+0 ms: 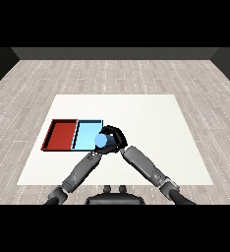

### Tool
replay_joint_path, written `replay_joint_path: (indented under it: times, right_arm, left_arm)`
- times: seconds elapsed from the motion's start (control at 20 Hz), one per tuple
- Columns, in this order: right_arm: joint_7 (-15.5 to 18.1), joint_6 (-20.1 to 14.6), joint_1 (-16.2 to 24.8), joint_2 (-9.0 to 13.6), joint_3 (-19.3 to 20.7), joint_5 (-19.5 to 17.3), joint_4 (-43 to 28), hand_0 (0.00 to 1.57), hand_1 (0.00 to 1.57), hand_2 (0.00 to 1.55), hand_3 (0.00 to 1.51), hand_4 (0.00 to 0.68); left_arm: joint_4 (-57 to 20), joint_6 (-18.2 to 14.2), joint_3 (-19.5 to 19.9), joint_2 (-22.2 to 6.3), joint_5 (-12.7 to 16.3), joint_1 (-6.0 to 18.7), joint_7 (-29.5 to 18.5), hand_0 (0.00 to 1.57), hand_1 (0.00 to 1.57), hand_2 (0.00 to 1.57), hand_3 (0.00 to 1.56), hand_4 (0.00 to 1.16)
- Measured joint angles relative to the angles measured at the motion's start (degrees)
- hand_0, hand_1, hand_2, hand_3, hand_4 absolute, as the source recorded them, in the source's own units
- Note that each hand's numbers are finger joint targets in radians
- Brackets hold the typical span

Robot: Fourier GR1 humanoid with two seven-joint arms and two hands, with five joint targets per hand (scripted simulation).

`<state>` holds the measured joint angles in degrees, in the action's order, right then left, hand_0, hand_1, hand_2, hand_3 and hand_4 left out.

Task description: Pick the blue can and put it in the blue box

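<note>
At the white rectangular table (151, 123), the robot's right hand (114, 135) curls its black fingers round a small light blue cylindrical can (100, 141), holding it at the right-hand edge of the shallow light blue tray (85, 133). The can's round top faces the head view, and it overlaps the tray's near right corner; whether it rests on the tray floor or hangs above it cannot be told. The right grey forearm (144, 165) reaches in from the table's near edge toward the left half of the tabletop. The left grey forearm (80, 172) rises from the near edge to the same spot, and the left hand (105, 148) lies just under the can, mostly hidden, so how far its fingers are open cannot be told. A shallow red tray (60, 134) with a dark rim sits touching the blue tray's left side, near the table's left edge.
</note>
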<state>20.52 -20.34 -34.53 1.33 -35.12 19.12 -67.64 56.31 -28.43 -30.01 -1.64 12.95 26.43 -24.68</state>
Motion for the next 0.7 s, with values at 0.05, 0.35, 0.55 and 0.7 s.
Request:
replay_joint_path:
  times: [0.05, 0.35, 0.55, 0.7]
  right_arm:
    - [-0.1, -0.5, -0.4, 0.0, -0.4, 0.5, 0.1, 1.44, 1.44, 1.45, 1.39, 0.58]
    - [-0.8, 1.2, 1.9, -0.5, 1.6, 2.0, -1.8, 1.09, 1.09, 1.12, 0.8, 0.0]
    - [-2.6, 2.5, 2.1, -0.7, 3.2, 2.4, -2.4, 0.0, 0.0, 0.0, 0.0, 0.0]
    - [-3.4, 2.7, 2.7, -0.9, 3.7, 2.0, -3.1, 0.0, 0.0, 0.0, 0.0, 0.0]
  left_arm:
    - [-0.1, 0.4, -0.1, -0.1, 1.3, 0.0, -0.4, 1.18, 1.18, 1.19, 1.03, 0.63]
    - [-0.5, 2.7, 1.9, 0.8, 3.8, -0.1, 1.0, 1.57, 1.57, 1.54, 1.47, 0.76]
    - [-0.8, 2.4, 1.4, 0.9, 5.7, 0.1, 0.5, 1.57, 1.57, 1.52, 1.45, 1.1]
    - [-2.3, 2.9, 1.4, 1.1, 7.0, 0.5, -0.6, 1.57, 1.57, 1.52, 1.45, 1.1]
